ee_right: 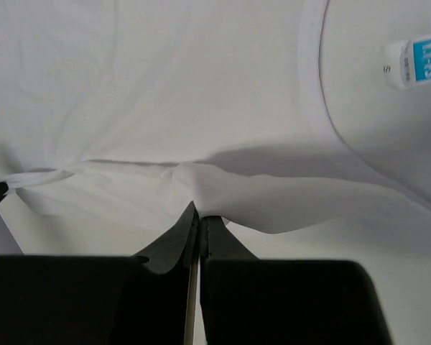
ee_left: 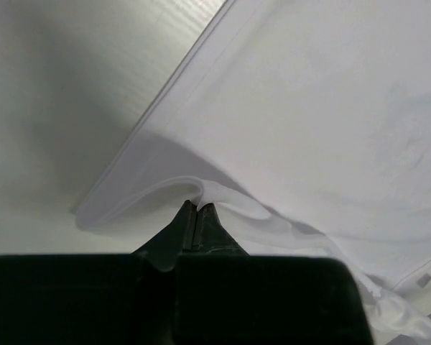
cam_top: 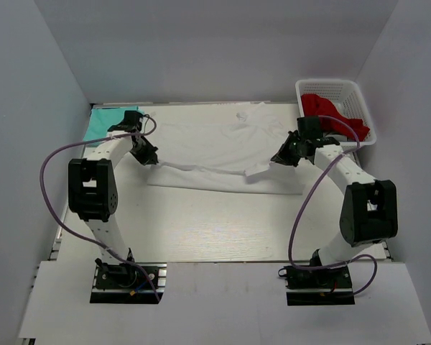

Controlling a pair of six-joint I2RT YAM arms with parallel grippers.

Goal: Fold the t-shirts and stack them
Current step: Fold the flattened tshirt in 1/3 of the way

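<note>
At left hand (ee_left: 196, 208): fingers pressed together, pinching a raised ridge of the white t-shirt (cam_top: 223, 140) near its hemmed edge; the cloth tents up at the tips.
At right hand (ee_right: 199, 212): pressed together too, pinching a fold of the same shirt just below the neckline (ee_right: 312, 108); size tag (ee_right: 419, 61) at 2 o'clock from the tips.
shirt position: spread sideways across the middle of the counter (cam_top: 223, 230), hem end toward 9 o'clock, neck end toward 3 o'clock. Near edge is lifted between both hands, the rest lies flat.
mint-teal t-shirt (cam_top: 100, 123): far corner at about 10 o'clock, partly hidden behind the left arm; can't tell if it is folded.
basket (cam_top: 329, 83): at 2 o'clock, red cloth (cam_top: 323, 108) inside.
step (judged): lengthwise fold, near edge probably goes toward 12 o'clock.
doing it well: move both hands at the same height and pace, and keep the edge taut between them so the mid-span doesn't sag. Lift only enough to clear the lower layer, then lay the edge parallel to the far edge before letting go.
risk: thin cloth and small pinches, so a jerk could slip a grip or drag the bottom layer.
</note>
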